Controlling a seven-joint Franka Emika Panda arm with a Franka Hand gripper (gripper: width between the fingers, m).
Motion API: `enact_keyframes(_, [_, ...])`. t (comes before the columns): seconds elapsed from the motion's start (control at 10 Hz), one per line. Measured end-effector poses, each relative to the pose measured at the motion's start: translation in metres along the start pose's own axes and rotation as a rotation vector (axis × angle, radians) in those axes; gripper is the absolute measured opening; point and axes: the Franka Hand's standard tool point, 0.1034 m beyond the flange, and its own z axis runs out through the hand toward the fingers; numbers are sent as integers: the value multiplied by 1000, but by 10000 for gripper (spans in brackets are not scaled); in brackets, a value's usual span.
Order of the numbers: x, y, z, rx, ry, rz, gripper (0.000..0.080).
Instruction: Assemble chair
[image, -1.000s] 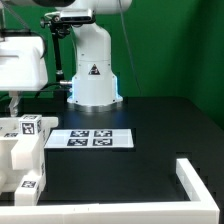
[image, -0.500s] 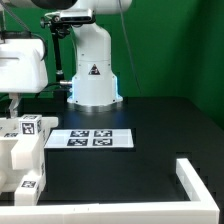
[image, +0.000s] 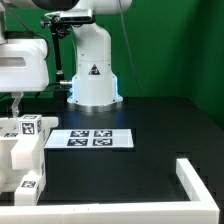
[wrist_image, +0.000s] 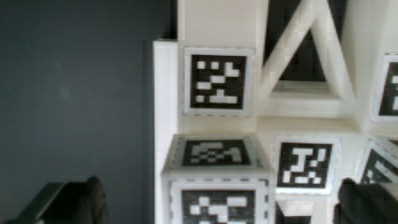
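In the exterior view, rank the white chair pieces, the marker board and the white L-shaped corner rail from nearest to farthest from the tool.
1. Chunky matte white plastic chair pieces with marker tags: just below the tool, at the exterior view's left.
2. Thin flat white marker board: toward the middle.
3. Low white L-shaped corner rail: at the exterior view's right.

We see a robotics lab, a white robot arm base (image: 93, 70) fixed on a black table (image: 150, 120), a green backdrop (image: 190, 50) behind, the marker board (image: 91, 139) lying flat, tagged white chair parts (image: 22, 155) at our exterior view's left.
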Motion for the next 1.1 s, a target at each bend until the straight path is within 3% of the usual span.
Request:
enact_keyframes(0.5, [-1,0,7,-8,-11,-5,619])
enact_keyframes(0.7, [-1,1,7,-8,-12,-5,281])
enact_keyframes(1.1, [-1,0,7,-9,-12,65,284])
